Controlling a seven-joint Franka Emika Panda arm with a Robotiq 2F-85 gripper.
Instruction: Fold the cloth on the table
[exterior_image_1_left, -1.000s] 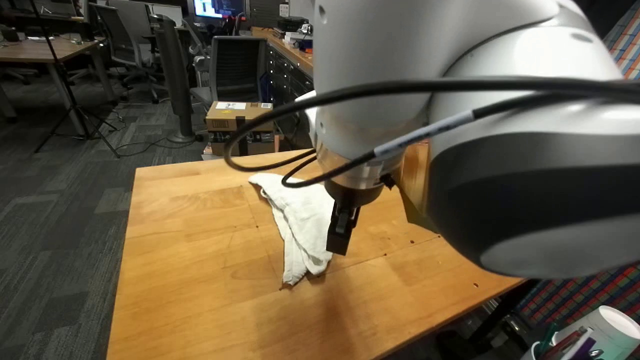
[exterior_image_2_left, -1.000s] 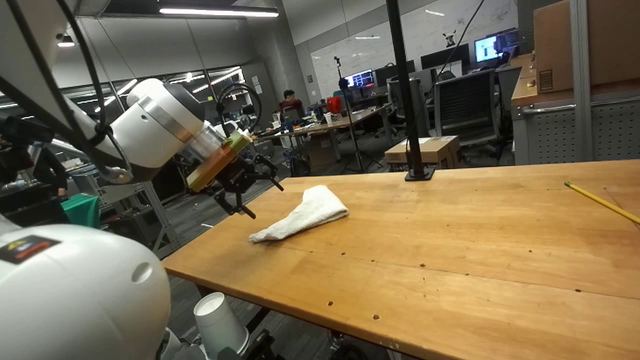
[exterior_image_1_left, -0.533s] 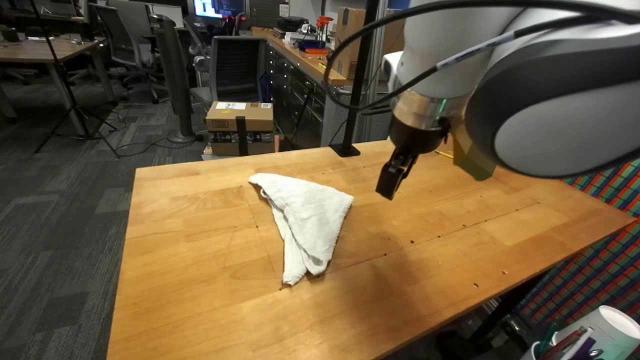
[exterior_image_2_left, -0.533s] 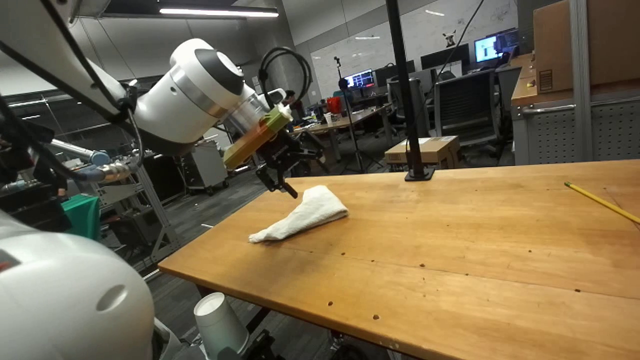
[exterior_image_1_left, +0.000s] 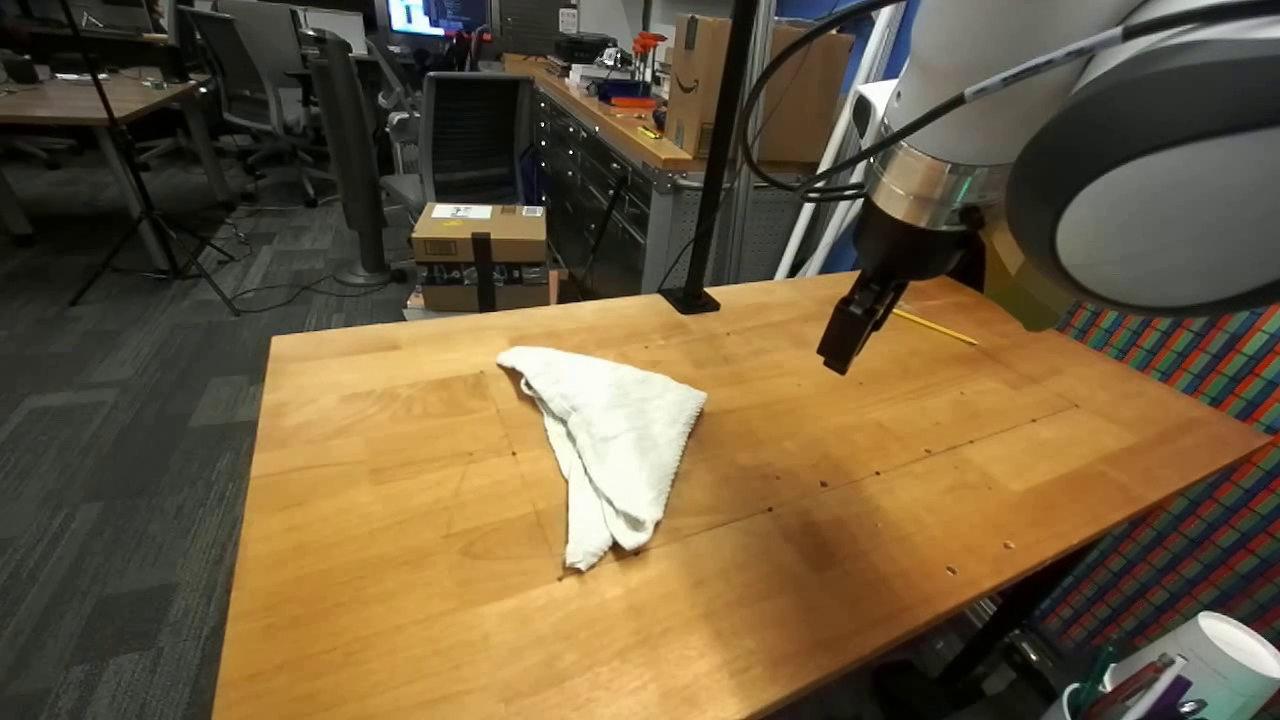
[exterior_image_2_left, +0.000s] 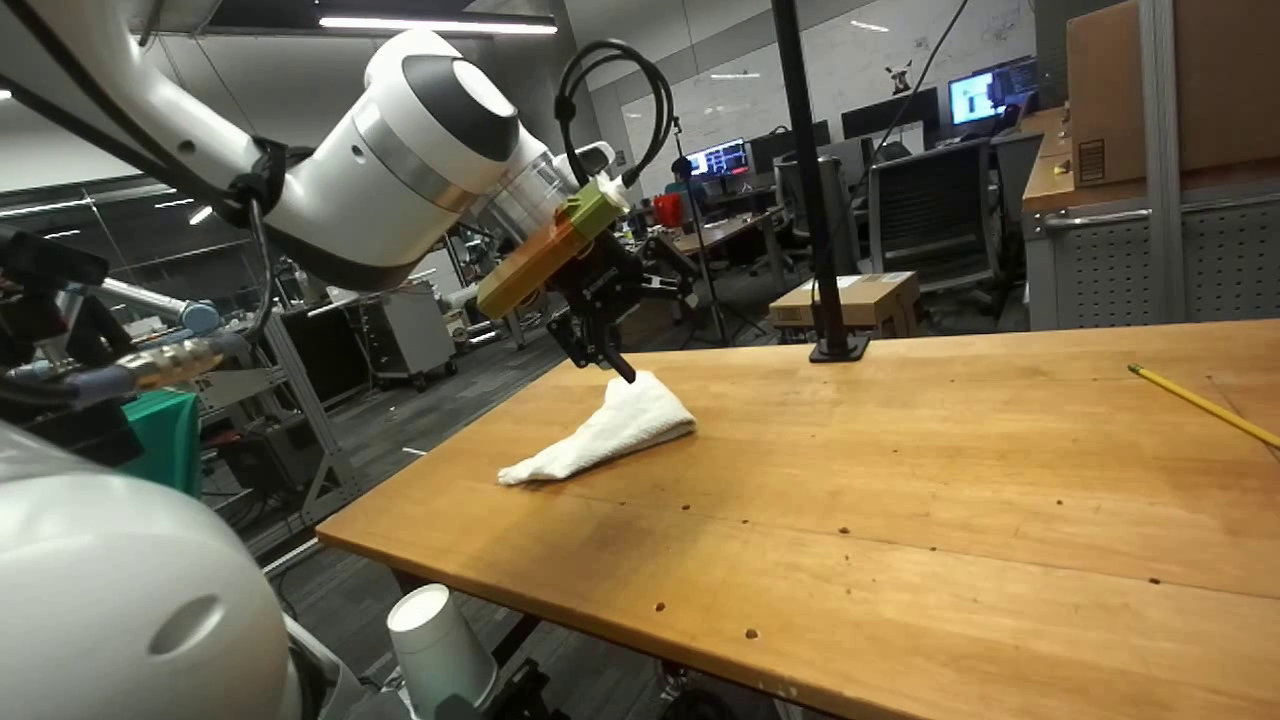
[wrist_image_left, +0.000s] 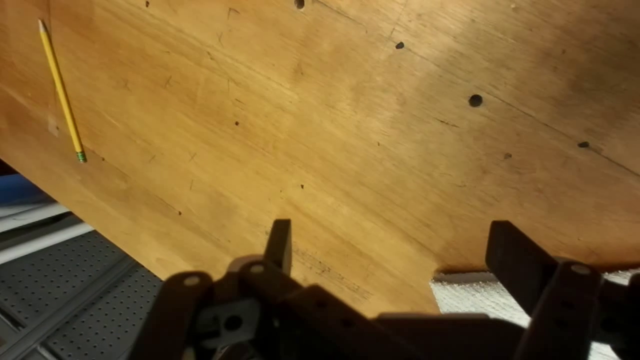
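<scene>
The white cloth lies on the wooden table, folded over into a rough triangle with a narrow end. It shows as a low wedge in an exterior view. In the wrist view, one corner of the cloth shows at the lower right, partly hidden behind a finger. My gripper is open and empty in the wrist view, with bare wood between its fingertips. In both exterior views my gripper hangs above the table, apart from the cloth. In one of them it is off to the cloth's right.
A yellow pencil lies on the table beyond the gripper. It also shows in the wrist view. A black post stands at the table's far edge. A white cup is beside the table's near edge.
The arm has moved up and away from the cloth, rightward in both exterior views, uncovering the cloth and later the pencil. The cloth has not moved.
</scene>
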